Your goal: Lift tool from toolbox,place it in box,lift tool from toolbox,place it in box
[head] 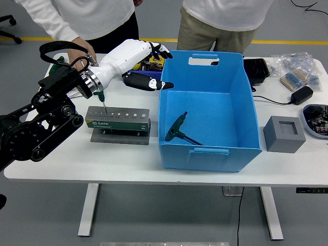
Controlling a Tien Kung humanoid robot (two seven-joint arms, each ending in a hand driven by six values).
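White rectangular table (61,164) fills the frame; two people in white tops stand along the top edge, one person's hand (82,48) resting at the upper left by the table's far edge

Large blue plastic bin (207,154) sits centre-right. One black T-handle hex key (180,130) already lies on its floor, lower left part of the bin, so by my read one tool is delivered and one is left

Left arm (36,128), black linkage with a white forearm shell, comes in from the left edge and reaches to the upper middle. Left hand (149,65) hovers above the table just left of the bin's upper-left corner, fingers (163,50) extended and loosely spread, thumb held apart below, gripping nothing. Right hand not visible

Grey metal tool holder block with green label (118,118) sits left of centre on a dark base plate (120,137), near the bin's left wall. One green-handled thin-shank tool (102,101) stands upright in the leftmost hole, under the forearm, not touched by the hand

Handling judgement: tool is light, rigid, steel shank slim and slick. Take it at the green handle, pinch thumb against fingers, pull straight up along the hole axis or it may bind. Holder looks heavy enough to stay put

Dark grey square block (284,134) sits right of the bin, clear of the work
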